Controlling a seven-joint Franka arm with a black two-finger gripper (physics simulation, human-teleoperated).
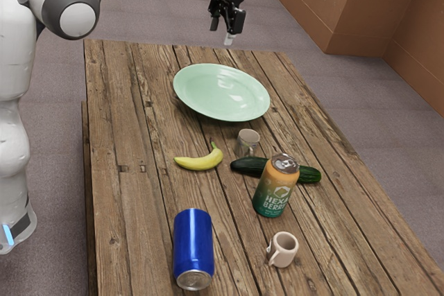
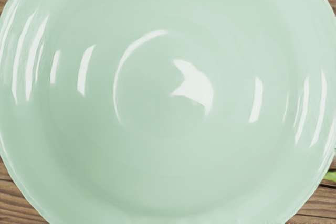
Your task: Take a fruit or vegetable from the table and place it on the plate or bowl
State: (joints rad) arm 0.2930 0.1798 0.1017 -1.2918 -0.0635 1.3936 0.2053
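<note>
A pale green plate (image 1: pixel 220 91) lies empty on the far half of the wooden table (image 1: pixel 118 136). In the wrist view the plate (image 2: pixel 168 103) sits directly under my hand, its glossy bowl bare. My black gripper (image 1: pixel 220 34) hangs well above the plate's far edge, open, with nothing between its fingers. A yellow banana (image 1: pixel 200 161) lies near the table's middle, on the near side of the plate. To the banana's right in the exterior view lies a dark green cucumber (image 1: pixel 248 166), its middle hidden behind a can.
A green-and-orange can (image 1: pixel 276 185) stands in front of the cucumber. A small metal cup (image 1: pixel 247 143) sits between plate and cucumber. A blue can (image 1: pixel 193 247) lies on its side near the front, with a white mug (image 1: pixel 283 249) to its right. Cardboard boxes (image 1: pixel 361 5) stand behind.
</note>
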